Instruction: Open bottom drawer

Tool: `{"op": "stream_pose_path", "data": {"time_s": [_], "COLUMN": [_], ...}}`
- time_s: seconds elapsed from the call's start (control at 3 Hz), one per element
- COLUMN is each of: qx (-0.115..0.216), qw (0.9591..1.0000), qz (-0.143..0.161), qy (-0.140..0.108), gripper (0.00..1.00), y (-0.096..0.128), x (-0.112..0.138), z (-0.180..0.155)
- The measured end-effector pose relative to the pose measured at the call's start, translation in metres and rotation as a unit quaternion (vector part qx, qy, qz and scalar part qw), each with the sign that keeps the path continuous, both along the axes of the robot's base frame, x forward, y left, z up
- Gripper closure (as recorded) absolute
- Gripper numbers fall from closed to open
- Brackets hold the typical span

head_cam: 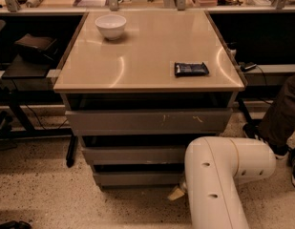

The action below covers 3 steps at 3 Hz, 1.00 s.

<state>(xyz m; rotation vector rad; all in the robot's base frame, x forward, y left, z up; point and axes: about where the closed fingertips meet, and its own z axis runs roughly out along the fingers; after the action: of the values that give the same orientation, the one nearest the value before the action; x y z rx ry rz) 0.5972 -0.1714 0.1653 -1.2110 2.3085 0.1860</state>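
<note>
**Gripper at the right end of the bottom drawer front**

Nearest you, the white arm [218, 175] fills the space in front of the cabinet's right foot. Only a small tan tip of the gripper [176, 193] shows past it, low down just in front of the cabinet's lower right corner. The arm hides the rest, so you cannot tell whether the gripper is spread, closed or gripping anything.

The bottom drawer [137, 178] is the lowest grey front of the cabinet [63, 101], just above the floor. Its long axis runs left to right across the cabinet's face. From the gripper tip the front lies just up and to the left, so the gripper is working at the drawer's right end, not its middle. Contact is hidden, and you cannot say whether they touch. By the look of it the drawer is not yet drawn out. The pull will likely have to come straight out from the cabinet's face, and a pull from the end may skew the box.

Above it on the cabinet sit the plain middle drawer [135, 155], then the wide top drawer [147, 121] with pale scratches.

On the cabinet's top a dark snack packet [191, 68] lies toward the front right, and a white bowl [111, 26] stands at the back left.
</note>
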Motion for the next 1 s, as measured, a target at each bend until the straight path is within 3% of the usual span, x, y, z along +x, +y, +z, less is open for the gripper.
{"op": "stream_pose_path", "data": {"time_s": [0.67,1.0], "qx": [-0.018,-0.017], "qw": [0.9969,0.9970], "qz": [0.075,0.073], "qy": [0.017,0.020], "gripper": [0.00,0.00], "y": [0.049,0.050], "x": [0.013,0.014], "z": [-0.014,-0.014]}}
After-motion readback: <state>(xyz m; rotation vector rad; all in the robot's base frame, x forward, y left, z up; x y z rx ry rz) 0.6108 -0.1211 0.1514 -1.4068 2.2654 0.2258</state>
